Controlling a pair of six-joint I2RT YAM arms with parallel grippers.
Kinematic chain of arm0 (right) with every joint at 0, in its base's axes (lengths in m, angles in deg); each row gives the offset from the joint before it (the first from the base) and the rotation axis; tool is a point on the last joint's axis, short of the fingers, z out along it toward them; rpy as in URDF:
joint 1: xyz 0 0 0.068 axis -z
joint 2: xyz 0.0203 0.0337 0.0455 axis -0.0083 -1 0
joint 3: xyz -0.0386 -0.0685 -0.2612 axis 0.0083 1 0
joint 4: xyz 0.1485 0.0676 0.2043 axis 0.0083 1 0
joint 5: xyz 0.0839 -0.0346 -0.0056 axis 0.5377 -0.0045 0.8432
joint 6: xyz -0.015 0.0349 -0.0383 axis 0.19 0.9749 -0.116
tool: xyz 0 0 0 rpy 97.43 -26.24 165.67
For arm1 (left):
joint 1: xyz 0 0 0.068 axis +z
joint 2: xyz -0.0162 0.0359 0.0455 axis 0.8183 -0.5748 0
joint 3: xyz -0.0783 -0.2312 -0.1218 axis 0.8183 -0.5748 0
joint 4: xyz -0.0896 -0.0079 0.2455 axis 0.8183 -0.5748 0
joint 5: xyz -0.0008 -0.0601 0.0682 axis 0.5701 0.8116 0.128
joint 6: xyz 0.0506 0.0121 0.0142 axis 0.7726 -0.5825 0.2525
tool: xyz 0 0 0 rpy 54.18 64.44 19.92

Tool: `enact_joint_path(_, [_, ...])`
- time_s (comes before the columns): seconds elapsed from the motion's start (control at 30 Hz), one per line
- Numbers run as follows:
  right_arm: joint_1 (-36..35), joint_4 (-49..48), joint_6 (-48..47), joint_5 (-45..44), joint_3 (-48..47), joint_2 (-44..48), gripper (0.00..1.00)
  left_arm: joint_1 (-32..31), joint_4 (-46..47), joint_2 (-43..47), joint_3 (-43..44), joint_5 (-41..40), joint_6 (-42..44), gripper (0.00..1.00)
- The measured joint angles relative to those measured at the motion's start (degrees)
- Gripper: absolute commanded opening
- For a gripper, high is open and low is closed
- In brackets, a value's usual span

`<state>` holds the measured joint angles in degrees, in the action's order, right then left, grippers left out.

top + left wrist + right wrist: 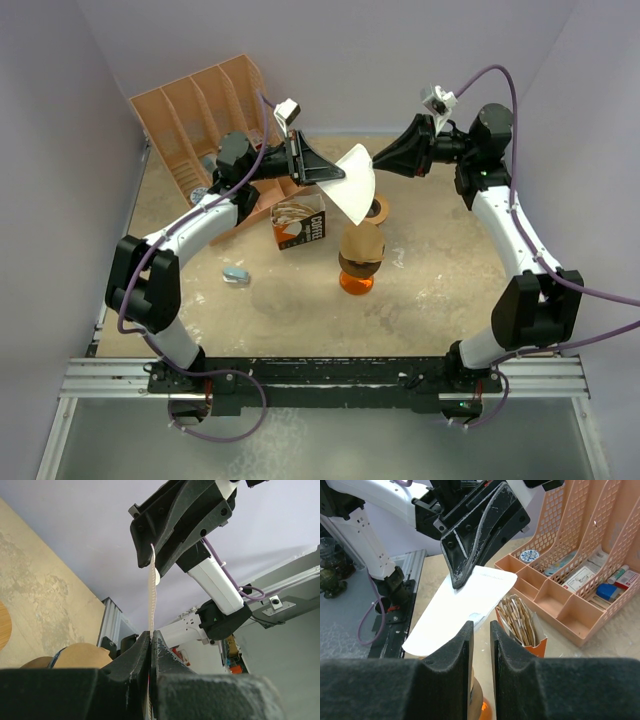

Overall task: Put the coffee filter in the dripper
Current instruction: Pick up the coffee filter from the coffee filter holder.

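Note:
The white coffee filter (356, 187) hangs in the air over the middle of the table, pinched at one edge by my left gripper (335, 176), which is shut on it. In the left wrist view the filter (151, 595) runs edge-on up from the closed jaws (150, 632). My right gripper (377, 160) faces it from the right. Its jaws (481, 625) stand a narrow gap apart, with the filter (465, 605) just beyond the tips and bare table showing between them. The brown dripper (361, 249) sits on an orange carafe (357, 283) below the filter.
An orange box of filters (300, 222) stands left of the dripper, open at the top (520, 622). A peach desk organizer (205, 115) fills the back left corner. A wooden ring (379, 210) lies behind the dripper and a small grey-blue object (235, 274) at the left.

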<state>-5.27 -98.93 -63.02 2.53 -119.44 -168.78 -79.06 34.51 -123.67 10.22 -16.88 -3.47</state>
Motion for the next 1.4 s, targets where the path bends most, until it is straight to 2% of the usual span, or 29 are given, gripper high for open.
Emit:
enact_joint_path(1.0, [0.1,1.8,-0.3,-1.0,0.0,-0.8,0.19,-0.4,2.0,0.6,-0.4,0.5,0.0,0.00])
enact_joint_path(1.4, [0.1,1.7,-0.3,-1.0,0.0,-0.6,0.23,-0.4,3.5,0.9,-0.8,0.7,0.0,0.00])
